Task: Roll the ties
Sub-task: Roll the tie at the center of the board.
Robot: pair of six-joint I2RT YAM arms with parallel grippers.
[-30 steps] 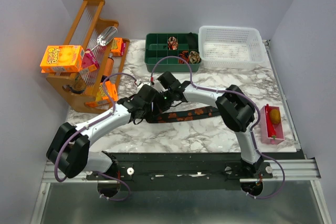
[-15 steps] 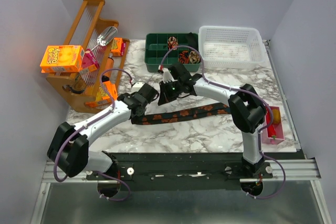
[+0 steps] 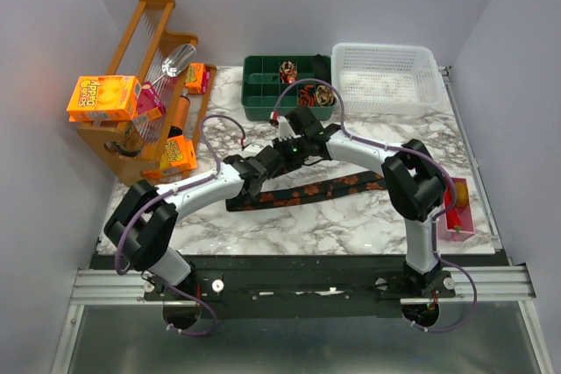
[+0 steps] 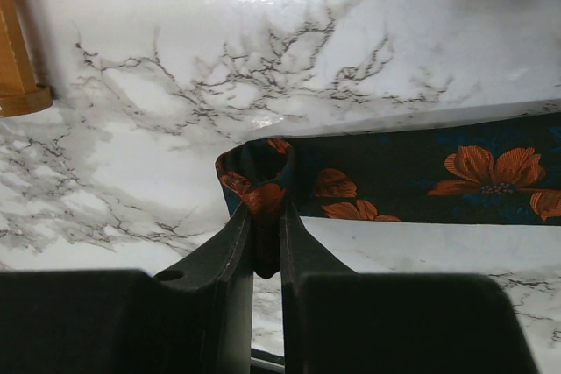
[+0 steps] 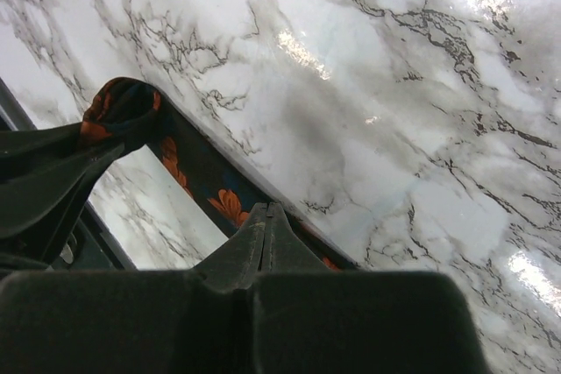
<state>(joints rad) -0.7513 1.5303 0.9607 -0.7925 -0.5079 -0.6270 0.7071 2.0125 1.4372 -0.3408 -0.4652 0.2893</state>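
You have, left to right: left gripper [image 4: 263, 213], jaws clenched on the folded-over end of a long dark navy fabric necktie with orange flowers [image 3: 326, 189]; right gripper [image 5: 266, 211] just beside it, jaws pressed together over the strip; the rest lying flat rightward across the white marble surface [image 3: 351, 227].
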